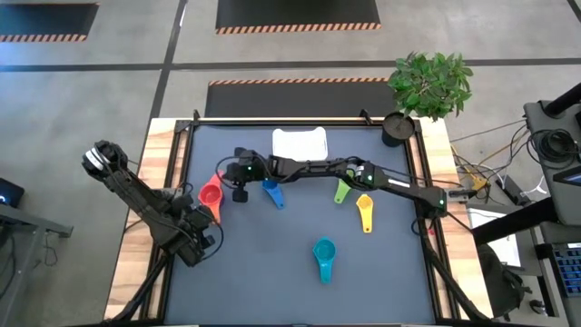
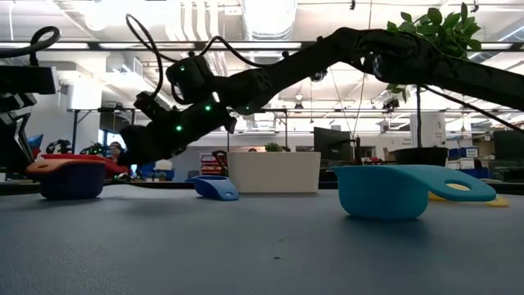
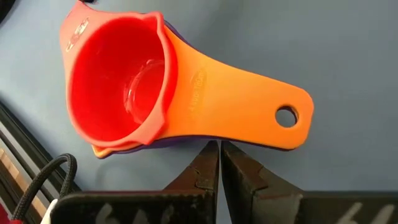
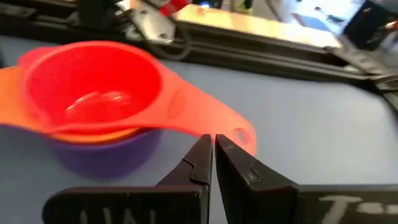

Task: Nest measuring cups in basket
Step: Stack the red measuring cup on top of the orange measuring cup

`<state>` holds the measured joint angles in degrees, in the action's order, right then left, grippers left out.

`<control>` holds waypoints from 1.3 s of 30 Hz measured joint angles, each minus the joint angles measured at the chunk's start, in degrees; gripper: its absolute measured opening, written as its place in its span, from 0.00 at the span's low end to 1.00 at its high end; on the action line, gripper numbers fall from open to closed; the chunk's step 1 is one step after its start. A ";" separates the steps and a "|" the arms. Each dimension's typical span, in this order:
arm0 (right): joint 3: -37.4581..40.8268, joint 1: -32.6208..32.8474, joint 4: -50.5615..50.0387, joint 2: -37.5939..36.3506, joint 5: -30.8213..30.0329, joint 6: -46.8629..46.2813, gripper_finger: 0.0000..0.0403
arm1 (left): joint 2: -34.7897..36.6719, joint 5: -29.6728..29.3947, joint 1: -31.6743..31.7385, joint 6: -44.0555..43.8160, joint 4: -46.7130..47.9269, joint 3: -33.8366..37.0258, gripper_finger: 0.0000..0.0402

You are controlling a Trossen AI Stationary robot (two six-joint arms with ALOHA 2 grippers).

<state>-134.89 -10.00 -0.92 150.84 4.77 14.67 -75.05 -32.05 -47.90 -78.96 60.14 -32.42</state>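
Note:
A red cup [image 1: 210, 194] sits nested in an orange cup [image 3: 249, 109], which sits in a purple cup [image 4: 102, 152], near the table's left side. Blue [image 1: 272, 193], green [image 1: 342, 191], yellow [image 1: 364, 212] and teal [image 1: 324, 257] cups lie singly on the mat, the teal one rim up. The white basket [image 1: 300, 143] stands at the far edge. My right gripper [image 4: 213, 142] is shut, reaching across the table to the red cup's handle. My left gripper [image 3: 219, 147] is shut beside the orange handle, on the stack's near side. My right gripper has its shut fingertips [image 4: 202, 146] at the free end of the red cup's handle [image 4: 239, 134], slanting down from the table's right; I cannot tell whether they touch it. My left gripper has its shut tips at the orange handle's edge [image 3: 208, 134]; I cannot tell whether they touch it.
A plant in a black round pot stands at the far right corner. The right arm [image 1: 363, 174] stretches low over the mat just in front of the basket, above the blue and green cups. The mat's near half holds only the teal cup.

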 joint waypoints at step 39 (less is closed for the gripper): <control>3.96 1.01 6.04 0.35 8.86 -5.14 0.02 | -0.13 -1.30 0.00 -0.65 0.78 0.26 0.00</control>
<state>-130.93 -8.98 5.12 151.20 13.63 9.52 -75.18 -33.35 -47.90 -79.60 60.92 -32.17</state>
